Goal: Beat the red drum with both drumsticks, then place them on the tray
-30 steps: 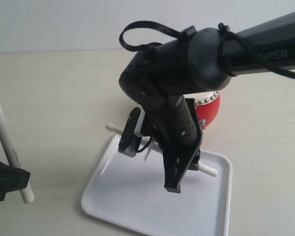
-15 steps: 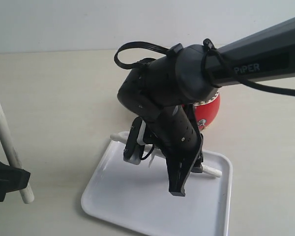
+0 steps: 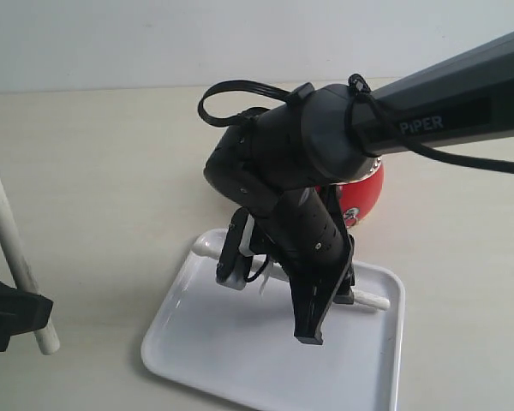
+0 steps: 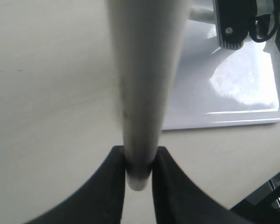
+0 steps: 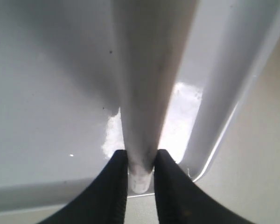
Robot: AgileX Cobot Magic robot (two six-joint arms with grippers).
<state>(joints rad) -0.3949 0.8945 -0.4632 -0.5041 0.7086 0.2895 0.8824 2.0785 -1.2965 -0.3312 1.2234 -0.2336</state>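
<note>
One drumstick [image 3: 370, 299] sits low across the far end of the white tray [image 3: 197, 347], clamped in the right tool [image 5: 140, 163]. The red drum [image 3: 367, 193] stands just behind the tray on the counter [image 3: 94, 171]. The left tool [image 4: 139, 163] is clamped on the other drumstick [image 3: 7, 231], nearly upright, left of the tray.

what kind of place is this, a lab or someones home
Most likely a robot lab bench, not a home: a pale tabletop against a blank wall, a black arm marked PiPER, and staged props, a red drum, a white tray and drumsticks.
</note>
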